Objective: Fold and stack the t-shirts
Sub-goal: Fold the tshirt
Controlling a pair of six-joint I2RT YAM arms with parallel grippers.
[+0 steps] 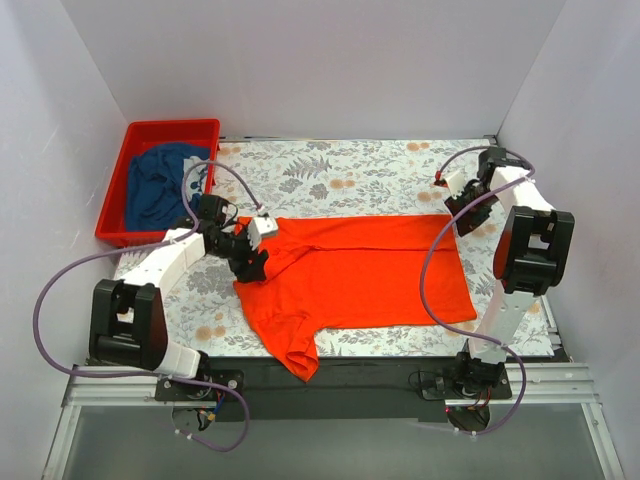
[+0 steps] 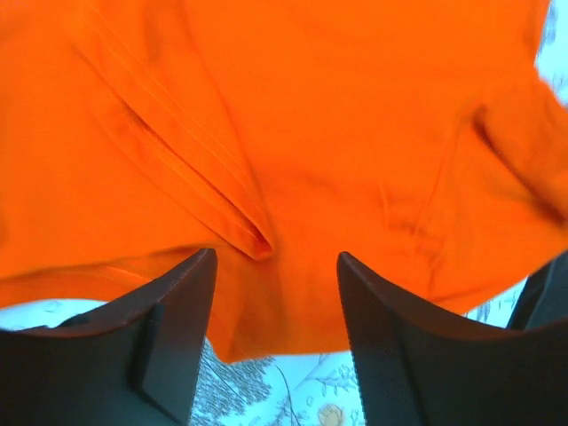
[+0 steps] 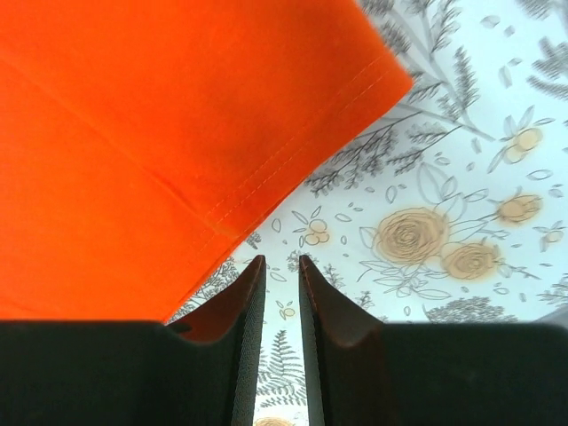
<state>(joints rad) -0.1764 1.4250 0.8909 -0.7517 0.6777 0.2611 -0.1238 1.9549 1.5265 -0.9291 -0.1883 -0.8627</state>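
Orange shirt (image 1: 370,280) flat mid-counter (image 1: 330,165), one sleeve past near edge. Left claw (image 2: 275,266) spread wide over collar edge. Right claw (image 3: 281,266) pressed almost together, pinching nothing, just off shirt's far-right corner. Blue shirt (image 1: 160,185) heaped in bin (image 1: 170,127), far left.

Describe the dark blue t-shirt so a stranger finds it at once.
Start at the floral table and go to its far left corner, where a red bin sits. The dark blue t-shirt lies crumpled inside it, unlike the orange t-shirt spread out on the table.
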